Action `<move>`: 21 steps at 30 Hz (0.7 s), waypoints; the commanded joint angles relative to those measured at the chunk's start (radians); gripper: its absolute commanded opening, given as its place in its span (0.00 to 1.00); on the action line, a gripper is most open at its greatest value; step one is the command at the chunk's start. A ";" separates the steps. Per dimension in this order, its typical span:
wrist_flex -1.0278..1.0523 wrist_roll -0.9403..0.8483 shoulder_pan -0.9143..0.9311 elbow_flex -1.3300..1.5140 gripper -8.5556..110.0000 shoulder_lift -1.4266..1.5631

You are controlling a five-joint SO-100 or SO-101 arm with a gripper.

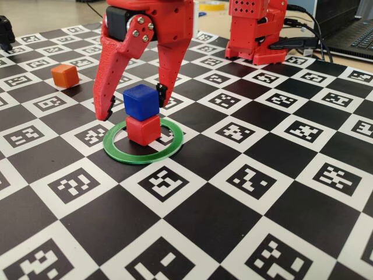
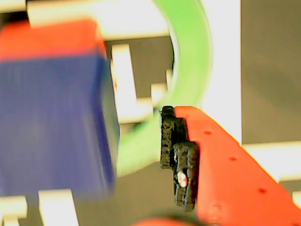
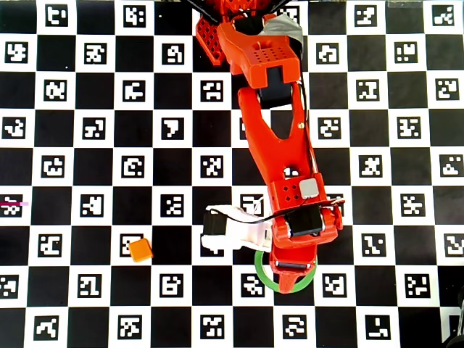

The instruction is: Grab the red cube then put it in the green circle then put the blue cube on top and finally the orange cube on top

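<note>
In the fixed view, the orange cube (image 1: 64, 75) sat by itself at the upper left of the frame, on a white marker square of the checkered board (image 1: 245, 221), well apart from the other cubes. A bit to the right, near the middle, the green circle (image 1: 140, 155) lay flat on the board. The red cube (image 1: 143, 129) stood inside the ring, and the blue cube (image 1: 140, 101) sat right on top of it, turned a little. The red gripper (image 1: 133, 101) hung down from the top of the frame with its two fingers spread apart, one on each side of the blue cube. The left finger stood clear of the cube. The right finger's dark pad was very close to the cube's right side, and I could not tell if it touched. At the upper right of the frame stood the red base of the arm (image 1: 256, 29). In the wrist view, the blue cube (image 2: 51, 122) filled the left side, blurry, with a strip of the red cube (image 2: 47, 40) above it. The green circle (image 2: 188, 70) curved through the middle, and one finger with its black pad (image 2: 178, 155) sat at the lower right, with a gap between it and the cube. In the overhead view, the orange cube (image 3: 141, 250) lay at the lower left, and the arm (image 3: 279, 145) covered the stack, with just part of the green circle (image 3: 262, 270) peeking out below it.
</note>
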 commanded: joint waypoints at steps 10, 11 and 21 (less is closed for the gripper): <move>0.244 -0.038 -0.029 0.044 0.41 0.479; 0.261 -0.064 -0.020 0.051 0.41 0.503; 0.281 -0.417 0.189 0.144 0.40 0.670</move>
